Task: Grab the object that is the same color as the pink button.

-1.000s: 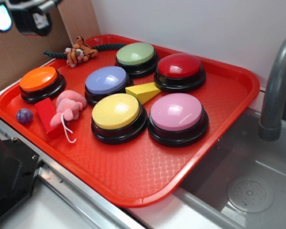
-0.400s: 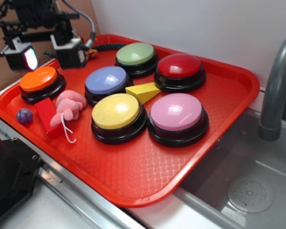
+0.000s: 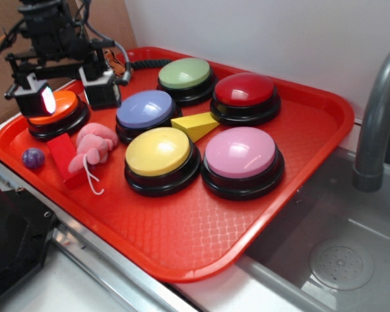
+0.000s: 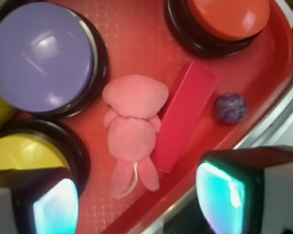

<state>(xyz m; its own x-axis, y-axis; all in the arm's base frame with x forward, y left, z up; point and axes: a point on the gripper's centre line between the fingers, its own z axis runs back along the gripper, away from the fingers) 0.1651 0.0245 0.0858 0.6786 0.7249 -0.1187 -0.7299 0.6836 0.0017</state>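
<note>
At the upper left of the exterior frame, the gripper (image 3: 65,94) is hanging with its jaws spread wide, holding nothing, over the orange button (image 3: 55,110). Just below it, at left centre, the pink plush toy (image 3: 93,146) is lying on the red tray (image 3: 201,227), touching the red block (image 3: 64,156). Right of centre, the pink button (image 3: 242,156) is sitting beside the yellow button (image 3: 160,155).

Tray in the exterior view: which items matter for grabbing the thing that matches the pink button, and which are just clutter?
Part of the job:
small pink plush toy with white string tail
large glossy pink dome button
claw, open above the toy

Just lying about:
red rectangular block
small purple ball
yellow wedge
orange, lavender-blue, yellow, green and red buttons
</note>
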